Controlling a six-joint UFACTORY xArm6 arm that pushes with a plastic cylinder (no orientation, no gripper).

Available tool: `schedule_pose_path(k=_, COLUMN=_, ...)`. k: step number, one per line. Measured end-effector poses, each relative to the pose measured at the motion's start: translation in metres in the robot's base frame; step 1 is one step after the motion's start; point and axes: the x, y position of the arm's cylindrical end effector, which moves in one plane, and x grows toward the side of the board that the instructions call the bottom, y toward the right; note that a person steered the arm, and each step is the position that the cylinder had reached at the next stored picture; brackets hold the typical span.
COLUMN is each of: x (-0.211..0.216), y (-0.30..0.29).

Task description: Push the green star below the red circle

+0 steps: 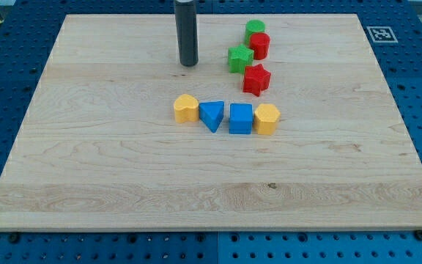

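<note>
The green star [239, 59] lies on the wooden board near the view's top, right of centre. The red circle [260, 45] touches it at its upper right. A green circle [254, 30] sits just above the red circle. A red star [256, 79] lies just below and right of the green star. My tip [189, 63] rests on the board to the left of the green star, about a block's width of bare wood between them.
A row of blocks lies mid-board: a yellow heart-like block [186, 108], a blue triangle [212, 115], a blue square [240, 118] and a yellow hexagon-like block [267, 119]. The board [86, 183] sits on a blue perforated table.
</note>
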Motion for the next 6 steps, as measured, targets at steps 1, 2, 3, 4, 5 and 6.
schedule_pose_path(k=1, x=-0.007, y=0.003)
schedule_pose_path(k=2, x=-0.007, y=0.014)
schedule_pose_path(k=3, x=-0.007, y=0.02)
schedule_pose_path(k=4, x=-0.007, y=0.033)
schedule_pose_path(k=5, x=-0.007, y=0.048)
schedule_pose_path(k=6, x=-0.007, y=0.057)
